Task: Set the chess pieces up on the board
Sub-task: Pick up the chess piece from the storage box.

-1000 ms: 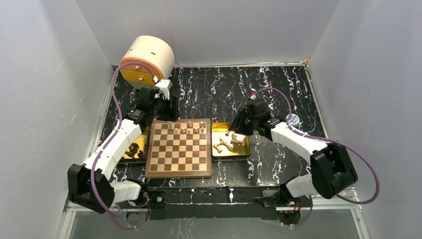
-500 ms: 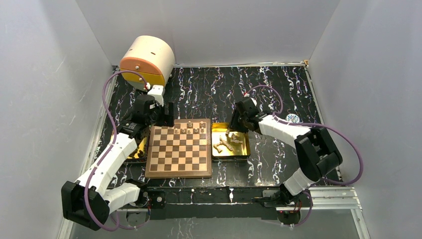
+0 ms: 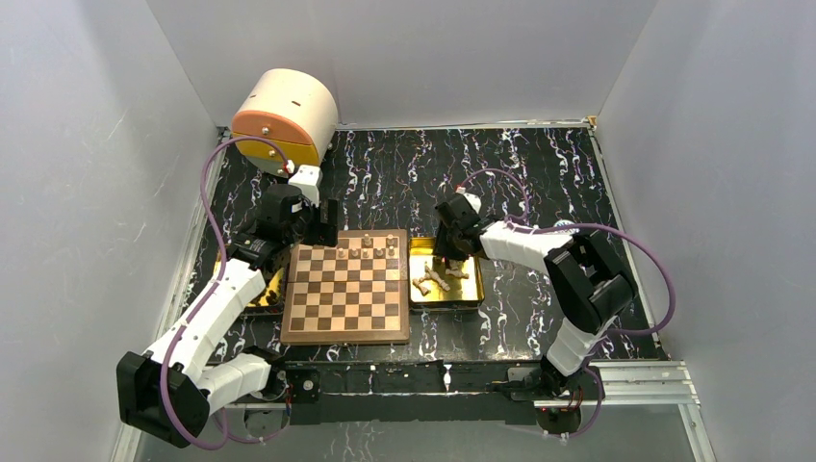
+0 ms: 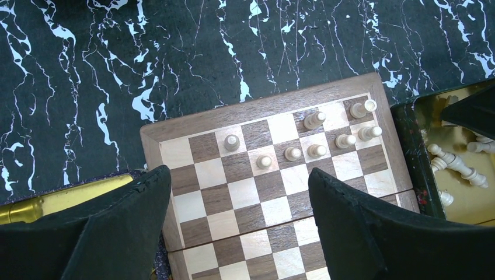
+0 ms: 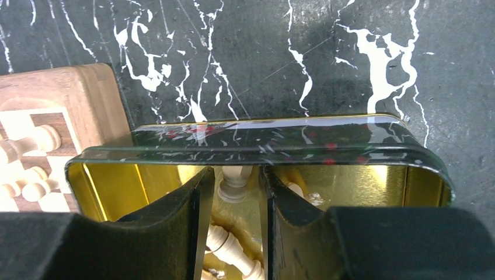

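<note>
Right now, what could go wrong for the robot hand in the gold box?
The right gripper straddles one light tan wooden chess piece close to the far wall of the shiny gold rectangular tray; lifting could snag the rim. The standing pieces on the brown wooden chessboard are crowded; placing another might topple one.

Board (image 4: 262,192) below the left pincer (image 4: 236,175), tray (image 5: 262,137) below the right pincer (image 5: 233,175).
Chess pieces (image 4: 292,153) stand ahead of the left pincer on the board's far rows. More lie in the tray, one between the right pincer's fingers (image 5: 181,210). Beside the left pincer's left finger is seemingly a second tray (image 4: 87,195).
</note>
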